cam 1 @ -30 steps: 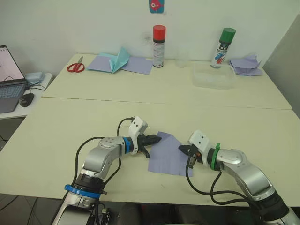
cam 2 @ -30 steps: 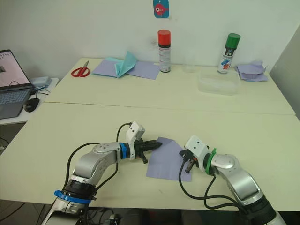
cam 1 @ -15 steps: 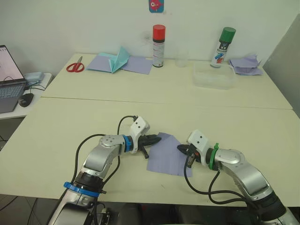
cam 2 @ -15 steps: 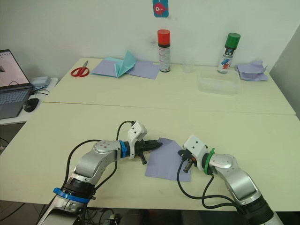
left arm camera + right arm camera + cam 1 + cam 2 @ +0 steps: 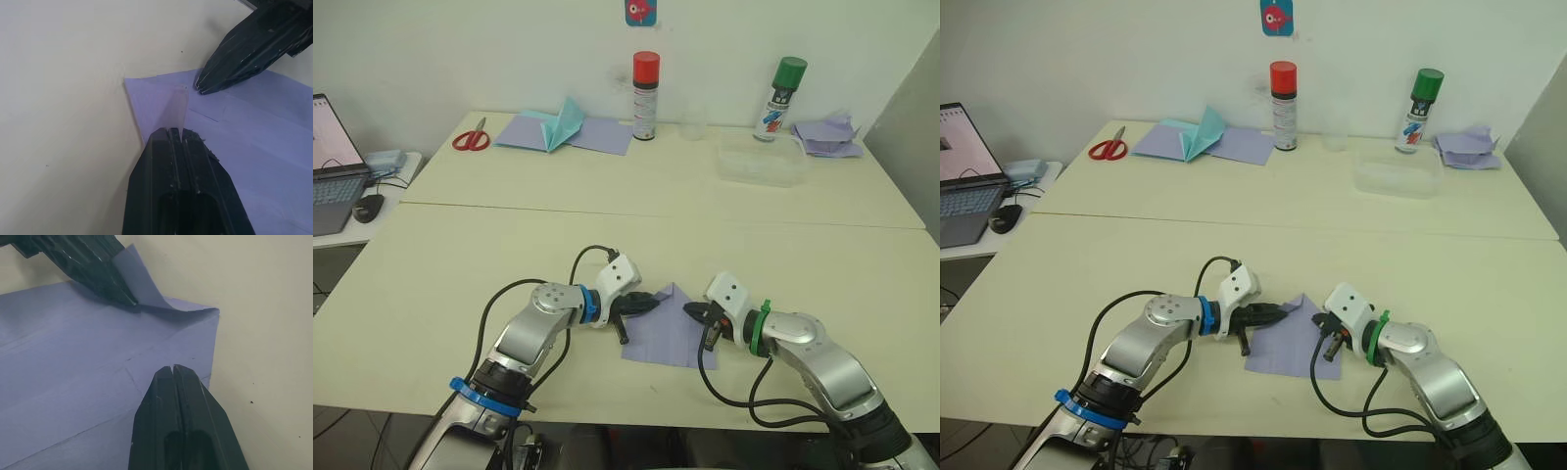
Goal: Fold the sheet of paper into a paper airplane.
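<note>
The left claw (image 5: pixel 649 303), pinched shut on a corner of the thin pale purple sheet of paper (image 5: pixel 674 331) lying on the cream worktop (image 5: pixel 460 264), has now pulled that corner up and inward, starting a fold, while the closed right claw (image 5: pixel 691 311) presses the sheet down.

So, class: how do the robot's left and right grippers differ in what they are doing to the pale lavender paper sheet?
The left gripper pinches a lifted corner flap of the pale lavender paper sheet; the right gripper grips nothing, its tip at the sheet's opposite edge. Both have shut jaws.
</note>
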Robot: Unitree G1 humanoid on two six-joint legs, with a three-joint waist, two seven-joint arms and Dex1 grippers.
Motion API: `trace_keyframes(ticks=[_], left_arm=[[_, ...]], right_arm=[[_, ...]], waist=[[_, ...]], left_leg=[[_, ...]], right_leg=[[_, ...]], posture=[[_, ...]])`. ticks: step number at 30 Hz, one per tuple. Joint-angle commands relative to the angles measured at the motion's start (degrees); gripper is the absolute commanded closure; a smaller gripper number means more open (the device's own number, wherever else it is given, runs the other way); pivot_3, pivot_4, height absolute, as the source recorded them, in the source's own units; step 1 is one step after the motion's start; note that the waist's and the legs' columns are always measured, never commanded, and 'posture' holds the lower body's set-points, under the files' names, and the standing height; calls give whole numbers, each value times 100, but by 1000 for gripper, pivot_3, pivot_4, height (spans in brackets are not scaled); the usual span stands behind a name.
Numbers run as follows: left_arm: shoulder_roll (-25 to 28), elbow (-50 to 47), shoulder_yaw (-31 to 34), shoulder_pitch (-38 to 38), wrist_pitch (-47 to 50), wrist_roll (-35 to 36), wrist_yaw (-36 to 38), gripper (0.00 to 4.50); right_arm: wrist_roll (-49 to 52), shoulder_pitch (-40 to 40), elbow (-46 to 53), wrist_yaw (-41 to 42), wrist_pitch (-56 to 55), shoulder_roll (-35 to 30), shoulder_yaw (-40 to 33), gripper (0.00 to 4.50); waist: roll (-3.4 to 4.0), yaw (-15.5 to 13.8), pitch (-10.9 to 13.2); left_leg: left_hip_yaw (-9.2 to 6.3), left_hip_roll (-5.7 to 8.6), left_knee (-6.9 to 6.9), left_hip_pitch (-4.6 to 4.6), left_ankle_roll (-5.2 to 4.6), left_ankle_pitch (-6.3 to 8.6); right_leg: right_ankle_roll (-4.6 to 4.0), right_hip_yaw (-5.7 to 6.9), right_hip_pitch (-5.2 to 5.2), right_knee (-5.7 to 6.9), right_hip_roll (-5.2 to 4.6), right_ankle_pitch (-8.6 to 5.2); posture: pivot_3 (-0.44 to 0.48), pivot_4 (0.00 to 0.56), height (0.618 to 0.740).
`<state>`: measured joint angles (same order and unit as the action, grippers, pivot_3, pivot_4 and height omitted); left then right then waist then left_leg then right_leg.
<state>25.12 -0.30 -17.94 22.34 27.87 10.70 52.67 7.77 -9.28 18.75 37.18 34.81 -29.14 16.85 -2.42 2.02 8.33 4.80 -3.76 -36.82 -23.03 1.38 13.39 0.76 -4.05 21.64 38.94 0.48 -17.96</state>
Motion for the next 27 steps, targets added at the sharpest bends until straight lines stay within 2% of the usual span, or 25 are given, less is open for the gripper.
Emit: trace_keyframes(ticks=[1, 8, 20, 27], left_arm=[[82, -10, -220, 80, -176, -204, 137, 4477], [366, 88, -580, 269, -452, -741, 270, 4477], [308, 284, -771, 230, -565, -988, 291, 4477], [252, 467, -743, 277, -719, -1066, 209, 4477]], right_arm=[[-50, 116, -60, 0, 107, -4, 93, 4500], [-53, 94, -94, -12, 95, 23, 86, 4500], [210, -361, -510, -275, -187, 712, -504, 4500], [134, -952, -1180, -150, -381, 931, -429, 4500]], waist=[[0, 0, 0], [0, 2, 0], [1, -7, 1], [6, -17, 4]], left_leg=[[0, 0, 0, 0, 0, 0], [0, -1, 5, 1, 0, 0], [1, 3, 6, 1, 0, 0], [2, 4, 6, 0, 0, 0]], right_leg=[[0, 0, 0, 0, 0, 0], [-4, 1, 1, -1, 1, -2], [-5, 0, 1, -1, -2, -3], [-5, 1, 1, 0, -3, -3]], posture=[[0, 150, 740], [0, 150, 740], [0, 150, 740], [0, 150, 740]])
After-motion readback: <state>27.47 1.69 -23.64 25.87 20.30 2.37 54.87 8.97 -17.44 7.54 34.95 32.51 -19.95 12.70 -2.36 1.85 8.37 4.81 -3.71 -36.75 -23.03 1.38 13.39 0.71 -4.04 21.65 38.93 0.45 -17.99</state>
